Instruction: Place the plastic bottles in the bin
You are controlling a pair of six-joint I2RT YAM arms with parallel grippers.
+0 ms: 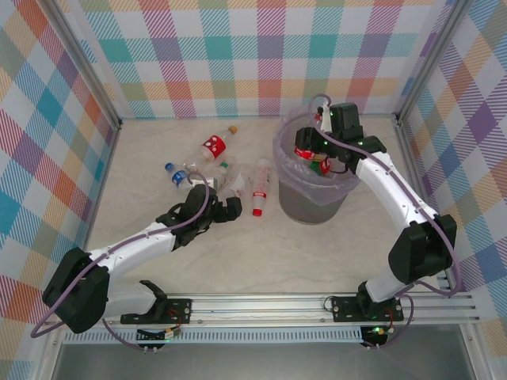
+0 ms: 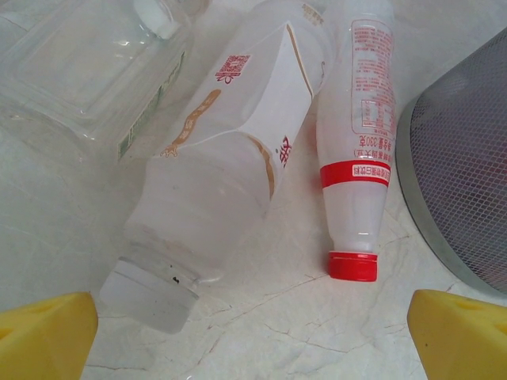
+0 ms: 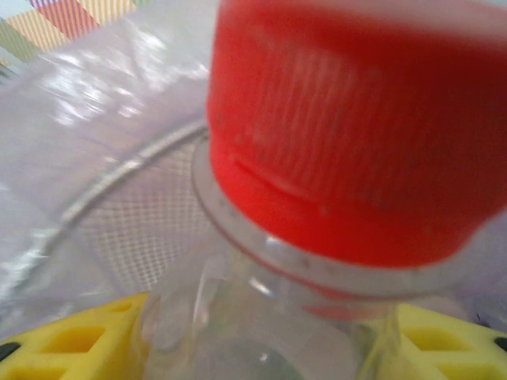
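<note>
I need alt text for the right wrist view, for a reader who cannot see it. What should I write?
A clear plastic bottle with a red cap, very close and blurred, sits between the yellow fingers of the right gripper. Behind it is the grey mesh bin lined with a translucent lavender bag.

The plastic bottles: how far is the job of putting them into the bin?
Done: unclear, the inside of the bin is hard to read. In hand: a red-capped bottle sits between the fingers of the right gripper above the bin. Remaining: several bottles lie on the table, two of them before the open left gripper.
</note>
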